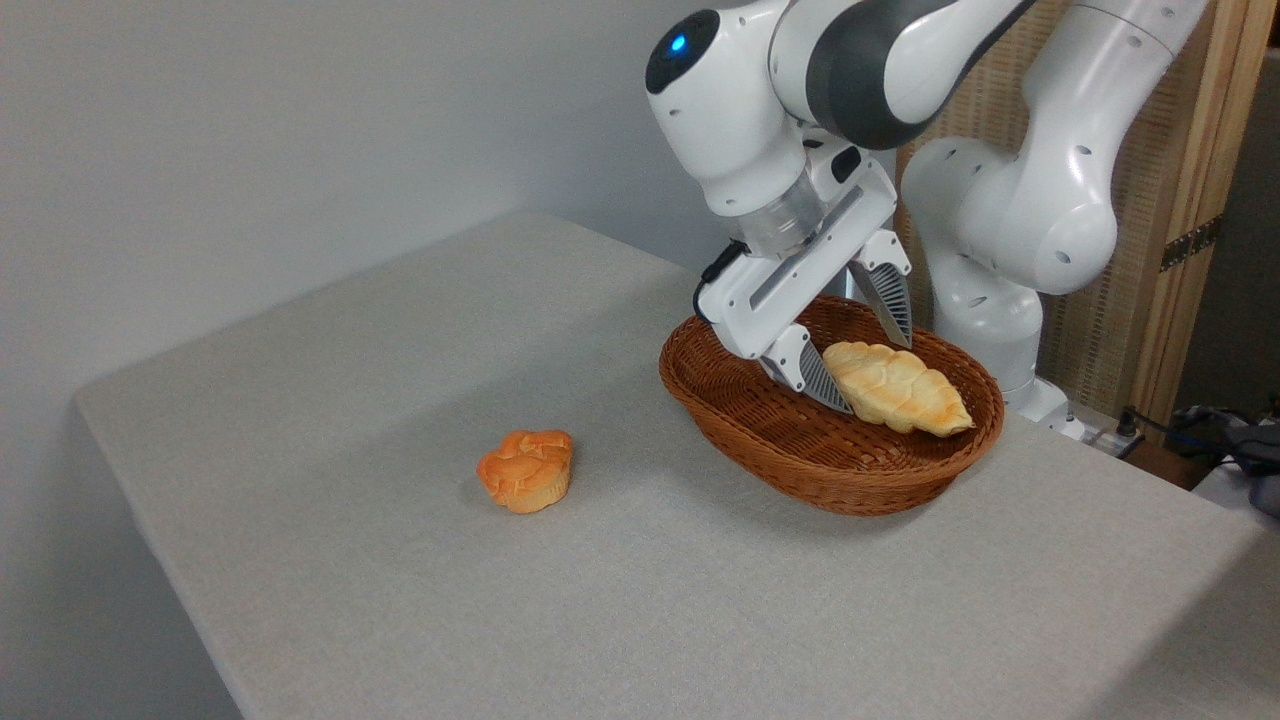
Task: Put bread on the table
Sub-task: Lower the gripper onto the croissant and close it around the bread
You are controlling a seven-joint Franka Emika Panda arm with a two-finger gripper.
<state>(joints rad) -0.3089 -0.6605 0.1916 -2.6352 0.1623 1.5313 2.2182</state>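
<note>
A white robot arm's gripper (868,352) hangs wide open astride one end of the braided bread (897,386) in a wicker basket (790,440); it should likely descend further, then close gently before lifting toward the table (400,560).

A lab: robot arm (1010,200) at a cloth-covered table (700,600), bare grey wall (250,130).
</note>
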